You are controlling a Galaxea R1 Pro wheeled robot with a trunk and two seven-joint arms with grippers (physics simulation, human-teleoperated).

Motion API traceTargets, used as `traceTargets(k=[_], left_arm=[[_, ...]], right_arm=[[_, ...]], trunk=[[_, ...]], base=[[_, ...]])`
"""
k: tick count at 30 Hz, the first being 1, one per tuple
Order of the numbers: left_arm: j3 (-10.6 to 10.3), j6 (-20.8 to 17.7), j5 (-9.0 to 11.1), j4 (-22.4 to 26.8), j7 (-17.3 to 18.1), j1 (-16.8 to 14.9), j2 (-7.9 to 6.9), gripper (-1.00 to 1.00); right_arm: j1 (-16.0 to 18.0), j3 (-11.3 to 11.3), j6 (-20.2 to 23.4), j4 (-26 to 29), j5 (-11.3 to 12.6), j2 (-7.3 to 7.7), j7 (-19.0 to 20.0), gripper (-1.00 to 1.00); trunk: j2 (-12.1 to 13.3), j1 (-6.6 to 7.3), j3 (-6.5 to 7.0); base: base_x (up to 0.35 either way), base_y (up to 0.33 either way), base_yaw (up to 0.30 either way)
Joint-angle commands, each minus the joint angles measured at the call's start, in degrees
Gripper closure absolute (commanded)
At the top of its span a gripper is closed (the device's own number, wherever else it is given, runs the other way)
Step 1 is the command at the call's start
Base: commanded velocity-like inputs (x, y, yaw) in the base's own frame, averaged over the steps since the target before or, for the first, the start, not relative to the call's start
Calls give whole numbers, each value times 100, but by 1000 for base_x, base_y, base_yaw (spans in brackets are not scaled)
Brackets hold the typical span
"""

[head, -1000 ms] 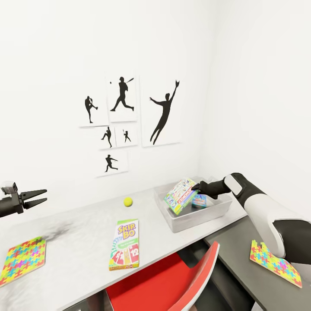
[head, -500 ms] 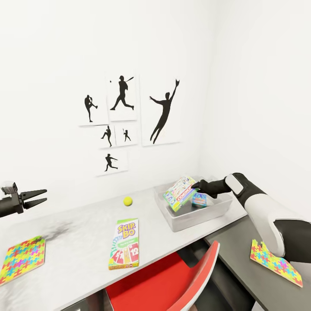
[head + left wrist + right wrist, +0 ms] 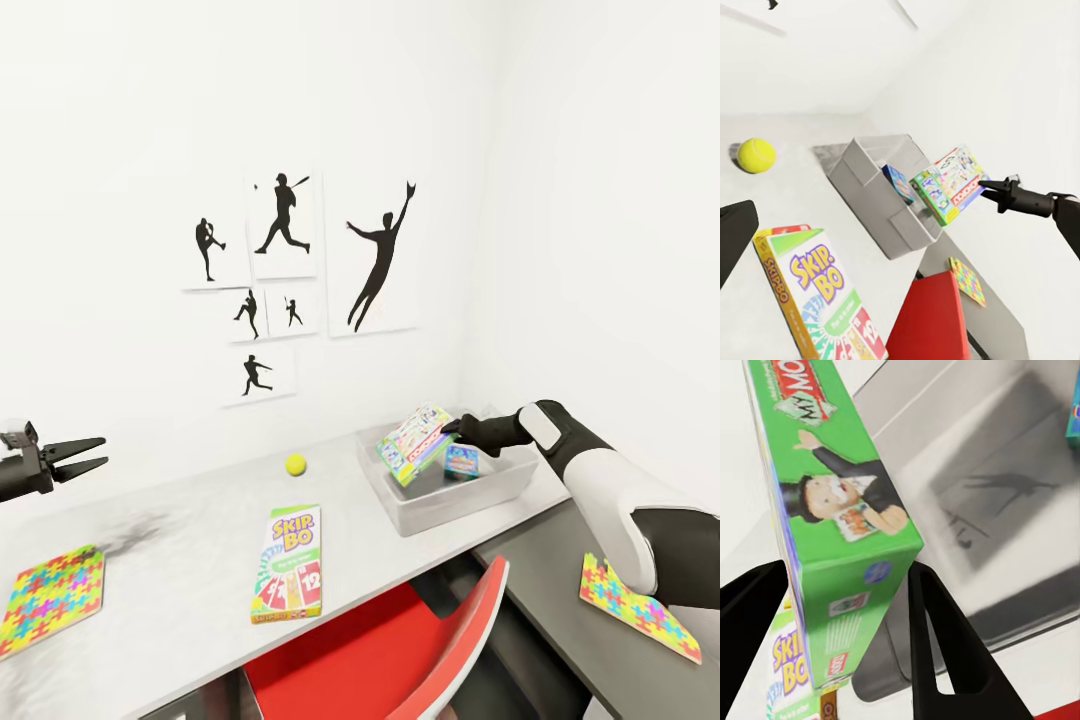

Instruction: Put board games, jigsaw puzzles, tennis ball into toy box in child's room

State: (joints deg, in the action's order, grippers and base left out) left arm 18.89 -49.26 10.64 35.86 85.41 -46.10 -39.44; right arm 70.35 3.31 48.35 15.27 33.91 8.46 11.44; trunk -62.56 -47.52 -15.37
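My right gripper (image 3: 452, 432) is shut on a green Monopoly board game (image 3: 415, 443), holding it tilted over the grey toy box (image 3: 445, 505) at the table's right end. In the right wrist view the game (image 3: 832, 517) sits between both fingers (image 3: 937, 652). A small blue game (image 3: 461, 461) lies inside the box. The tennis ball (image 3: 296, 464) and the Skip-Bo game (image 3: 290, 563) rest on the white table. One jigsaw puzzle (image 3: 50, 597) lies at the table's left end, another puzzle (image 3: 640, 608) on the dark surface to the right. My left gripper (image 3: 103, 451) hangs open above the left end.
A red chair (image 3: 400, 650) is pushed in under the table's front edge. The table stands in a corner, with white walls and baseball silhouette pictures (image 3: 290, 280) behind it. A dark surface (image 3: 560, 600) adjoins the table on the right.
The right gripper has lifted the Monopoly game slightly higher over the toy box. The left gripper has barely moved.
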Motion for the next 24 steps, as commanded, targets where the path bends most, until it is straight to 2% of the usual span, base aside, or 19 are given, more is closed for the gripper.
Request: traceTargets(k=[1, 5, 24], left_arm=[[1, -59, 0, 0, 23, -5, -1, -100], [1, -57, -1, 0, 27, -5, -2, -100], [1, -57, 5, 0, 28, -5, -2, -100]], right_arm=[[5, 31, 9, 3, -25, 3, 51, 100], [5, 32, 8, 3, -25, -1, 52, 100], [5, 38, 23, 3, -16, -11, 52, 100]], trunk=[[-47, -23, -26], [-207, -111, -98], [-207, -111, -98]], base=[[0, 0, 0], [0, 0, 0], [0, 0, 0]])
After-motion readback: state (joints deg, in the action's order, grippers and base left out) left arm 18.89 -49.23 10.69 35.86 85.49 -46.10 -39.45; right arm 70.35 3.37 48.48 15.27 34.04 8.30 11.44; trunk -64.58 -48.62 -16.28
